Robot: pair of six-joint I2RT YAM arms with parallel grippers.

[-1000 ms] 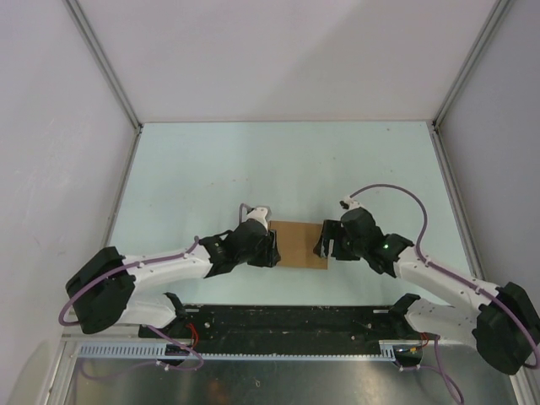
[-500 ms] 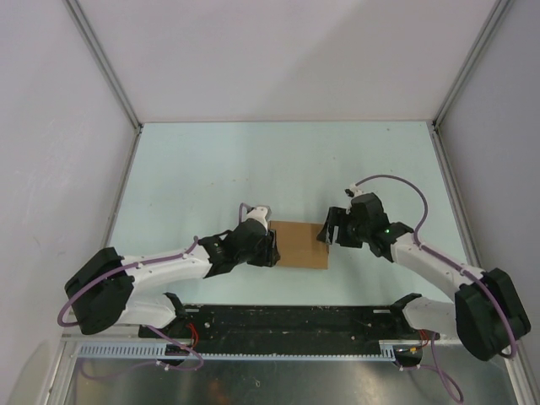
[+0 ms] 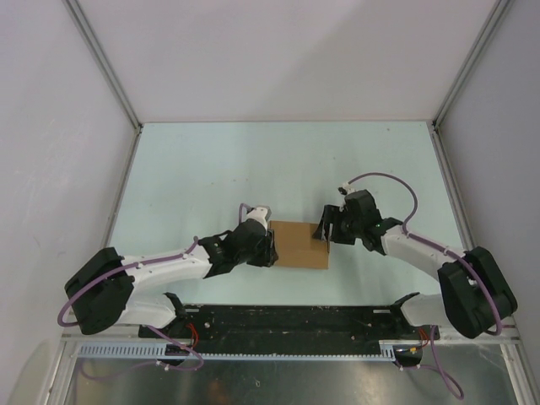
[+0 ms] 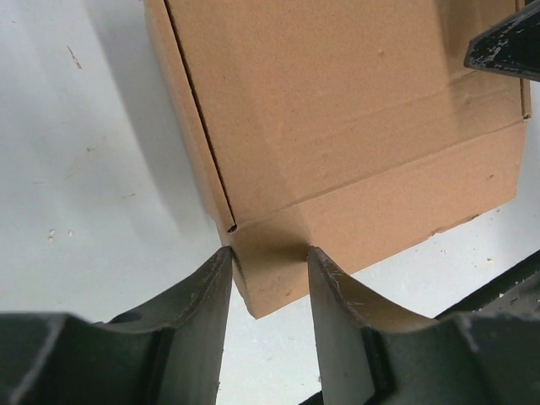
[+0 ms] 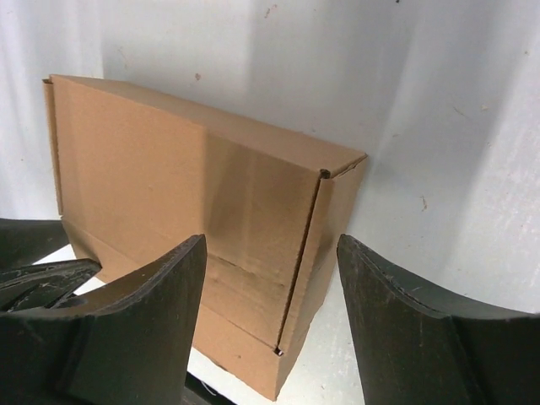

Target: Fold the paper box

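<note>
On the left side of the pale bench (image 3: 211, 169), your left arm reaches low from the near corner toward the middle. Your left pincer (image 3: 268, 246) is at the left end of the box (image 3: 299, 245). From the left wrist you can see a near corner of the box between the two dark fingers (image 4: 207, 312). Both fingers are still closing around the cardboard, so this pincer is not yet clamped on that corner.

The box is plain brown and folded up into a low rectangular shape. It lies flat on the bench near the middle, slightly toward the near edge, with its long side running left to right. Its broad top face is shut, and a thin seam runs along the edge where top and side meet.

At the right end of the box is your right pincer (image 3: 327, 229), on an arm that comes in from the near right corner. From the right wrist its fingers (image 5: 135, 321) stand wide apart. They frame the box's right corner without touching it, so this pincer is open and holds nothing.
</note>
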